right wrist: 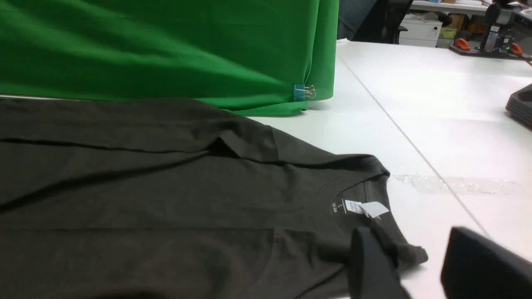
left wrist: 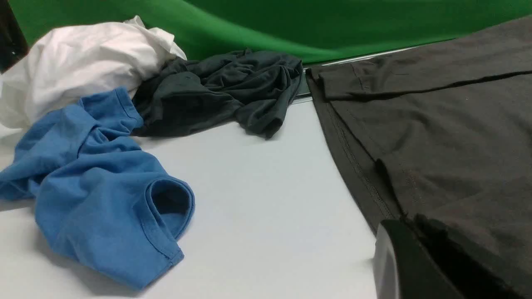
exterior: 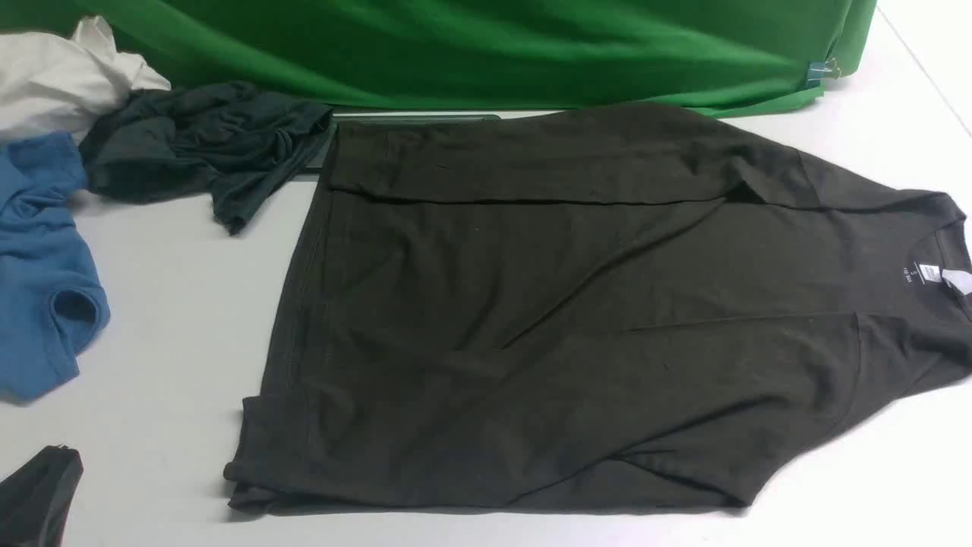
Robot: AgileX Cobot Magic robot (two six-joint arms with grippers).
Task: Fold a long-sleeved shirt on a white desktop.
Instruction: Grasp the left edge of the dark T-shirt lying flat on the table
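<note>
- Across the white surface (exterior: 167, 304), the long-sleeved shirt (exterior: 531, 258) is spread wide, with its hem (exterior: 300, 304) set towards the robot's left and its neck label (exterior: 929, 273) towards the right.
- Along the far side, one sleeve (exterior: 531, 159) is laid lengthwise over the body; on the near side, the other sleeve (exterior: 623, 387) is also brought inwards, more loosely, and its cuff (exterior: 273, 433) is left jutting past the hem.
- The left claw (left wrist: 411, 222) is closed narrow, and no cloth is seen to be gripped by it.
- The right claw (right wrist: 409, 232) is held apart, with nothing seen between its fingers.
- Near the far left, a blue garment (exterior: 45, 304) and a dark teal garment (exterior: 197, 144) are bunched beside the work.
- The sleeve stage is judged to be largely done, while the body is not yet folded across.
- For the next move, the left claw would need to be opened and the near edge pinched by both claws, then carried evenly over the body.
- Creases under the near sleeve could be trapped if that edge is lifted unevenly.
</note>
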